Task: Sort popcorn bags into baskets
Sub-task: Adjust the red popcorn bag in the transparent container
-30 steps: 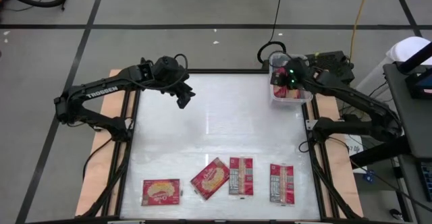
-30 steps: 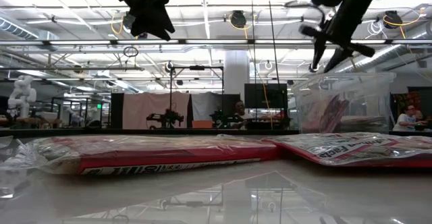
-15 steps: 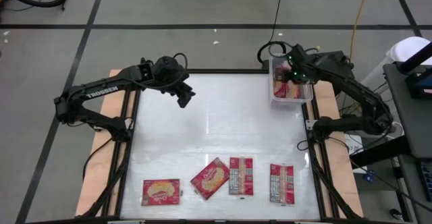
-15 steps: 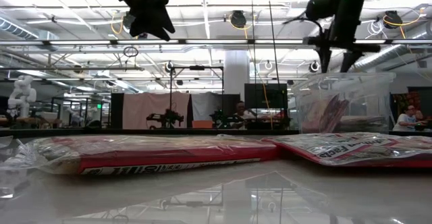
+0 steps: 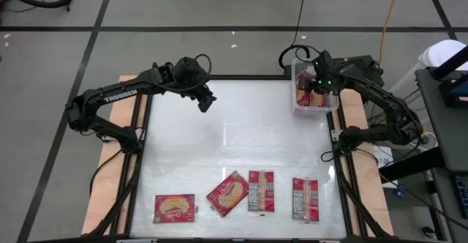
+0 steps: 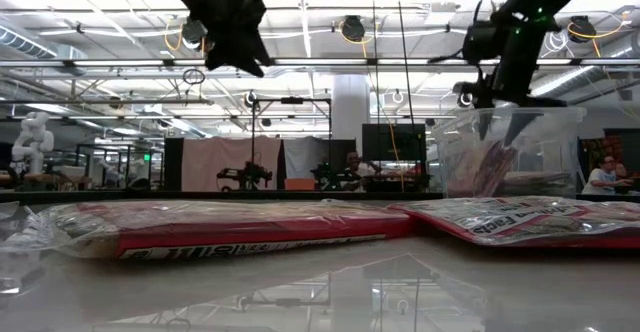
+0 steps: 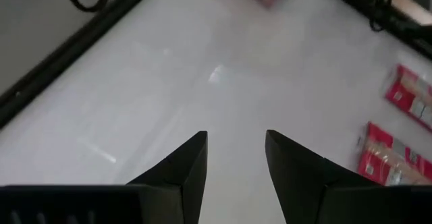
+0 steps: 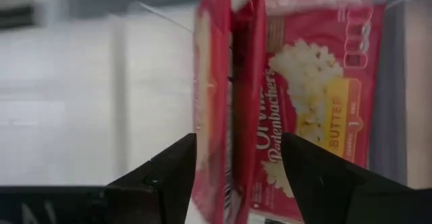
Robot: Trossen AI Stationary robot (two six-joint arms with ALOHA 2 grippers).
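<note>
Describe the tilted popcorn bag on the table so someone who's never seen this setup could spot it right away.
Look along the white table's near edge in the high view, where four red popcorn bags lie in a row. The tilted bag is second from the left, popcorn picture up. It alone sits askew, and its corner reaches the upright bag beside it.

The right gripper has been shifted slightly over the basket, and lowered until its fingertips sit at the rim, with the jaws spread wider around the packets standing inside. The left gripper has been shifted slightly right and toward the far side above the table, its jaw gap unchanged.
</note>
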